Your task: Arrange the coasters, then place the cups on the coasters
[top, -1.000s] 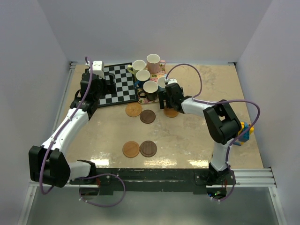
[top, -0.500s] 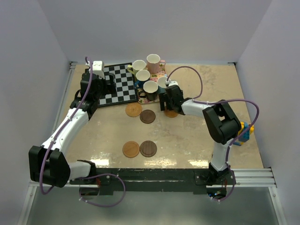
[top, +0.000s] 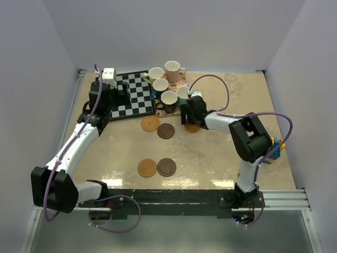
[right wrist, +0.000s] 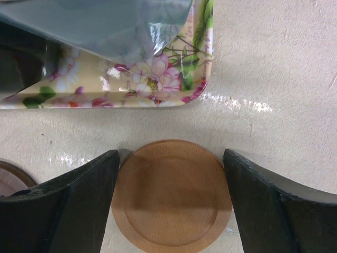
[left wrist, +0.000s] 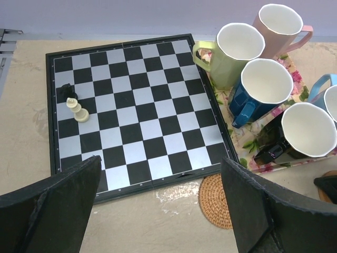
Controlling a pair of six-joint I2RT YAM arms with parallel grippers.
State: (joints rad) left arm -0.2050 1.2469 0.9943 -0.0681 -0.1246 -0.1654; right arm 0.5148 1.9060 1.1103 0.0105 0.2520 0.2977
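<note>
Orange-brown wooden coaster (right wrist: 171,197) lies flat on the table (right wrist: 274,63), just off the floral tray (right wrist: 152,84) at its 6 o'clock. The right gripper (right wrist: 169,168) straddles this disc with its fingers spread on either side; whether they touch its rim cannot be told. Five cups (top: 169,99) crowd the tray at the table's 12 o'clock. Four other coasters (top: 150,123) sit in two pairs, toward 9 and 7 o'clock of the straddled one. The left gripper (left wrist: 160,163) hangs wide open and empty over the chessboard (left wrist: 131,105)
</note>
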